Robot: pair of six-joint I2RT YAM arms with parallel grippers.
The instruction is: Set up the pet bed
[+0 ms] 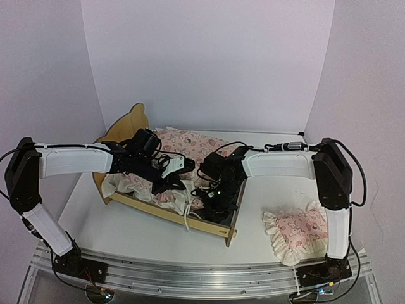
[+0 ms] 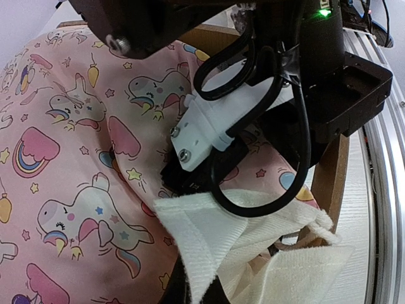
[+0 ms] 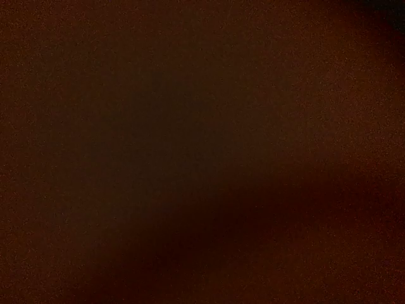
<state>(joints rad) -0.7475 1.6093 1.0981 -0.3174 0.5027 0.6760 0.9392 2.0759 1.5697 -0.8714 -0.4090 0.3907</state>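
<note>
Patience pays at this point: the mattress (image 1: 185,139) already lies in the bed (image 1: 218,223), which sits on the worktop (image 1: 126,221) left of centre with its headboard (image 1: 126,126) at the far left, so what is left, I'd judge, is tidying the edges. The left gripper (image 1: 177,174) is closed and seems to have the white ruffle (image 2: 209,234) pinched. It should draw that edge out gently, not yank, while the right gripper (image 2: 181,182), closed with its tips sunk in the mattress, pins the padding. Whether the right one has caught any cloth I cannot tell: its own camera shows only darkness, and both arms cover the middle of the bed.
</note>
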